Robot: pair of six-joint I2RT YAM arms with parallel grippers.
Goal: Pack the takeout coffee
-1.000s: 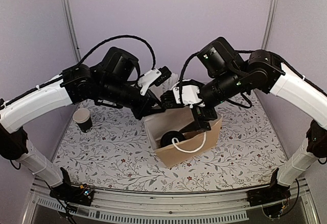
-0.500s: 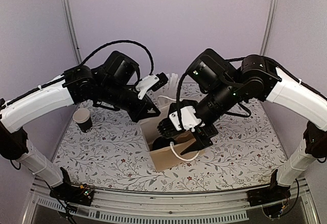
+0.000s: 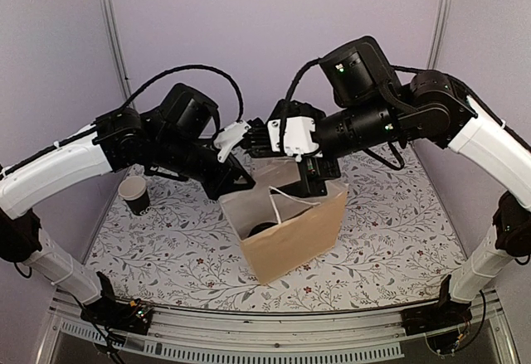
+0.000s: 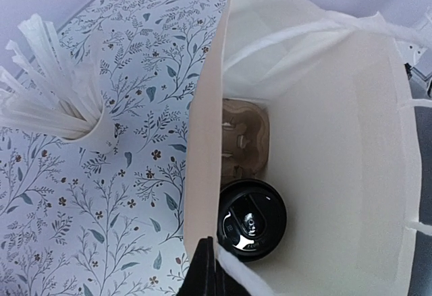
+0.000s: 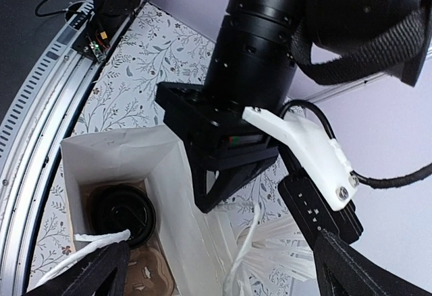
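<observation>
Left tool (image 3: pixel 236 183) is pinching fully closed on the top rim of the paper bag (image 3: pixel 292 230), gripping the bag's back wall near its left end. In the left wrist view you are seeing its dark finger (image 4: pixel 204 269) pressing right against that wall's edge.

Right tool (image 3: pixel 315 183) is hovering over the bag's mouth with its fingers spreading as wide as they go, and it is holding nothing. One white cord handle (image 5: pixel 101 237) is lying close to one of those fingers; whether they are touching is not showing.

Bag is standing upright on the table (image 3: pixel 166 248), mouth gaping open.

Down on the bag floor the lidded black cup (image 4: pixel 251 223) is sitting with its lid facing up, close to the wall your left tool is gripping. The pulp carrier (image 4: pixel 243 137) is lying right next to it. Whether the cup is sitting in one of its pockets or merely beside it is not showing.

Outside the bag, the white cup of wrapped straws (image 4: pixel 57 100) is standing on the table just beside that same wall. An open dark cup (image 3: pixel 134 194) is standing alone, well off to the left under your left arm.
</observation>
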